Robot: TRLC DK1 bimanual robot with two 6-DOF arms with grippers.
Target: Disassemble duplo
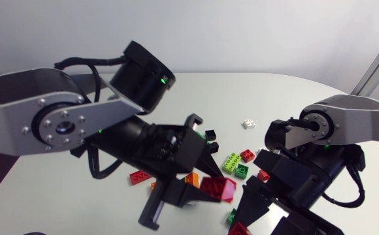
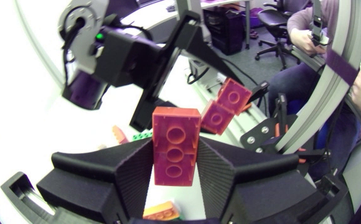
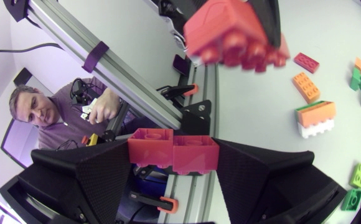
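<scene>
My left gripper [image 1: 204, 185] hangs over the table's middle, shut on a red duplo brick [image 1: 217, 188]. In the left wrist view that brick [image 2: 175, 146] stands upright between both ribbed fingers [image 2: 134, 180], hollow underside facing the camera. My right gripper [image 1: 251, 219] is close by at the lower right, shut on two more red bricks [image 1: 238, 228]. In the right wrist view this pair [image 3: 173, 151] lies crosswise between its fingers [image 3: 106, 174], with the left arm's red brick [image 3: 233, 31] just ahead of it. The left gripper's brick and this pair are apart, with a small gap between them [image 2: 226, 106].
Loose bricks lie on the white table [image 1: 274, 98]: green ones [image 1: 231, 161], a red one [image 1: 247, 155], a white one [image 1: 248, 124], a red one [image 1: 140, 176] and an orange one [image 1: 191, 177] under the left gripper. An orange-on-white stack [image 3: 315, 118] lies under the left gripper.
</scene>
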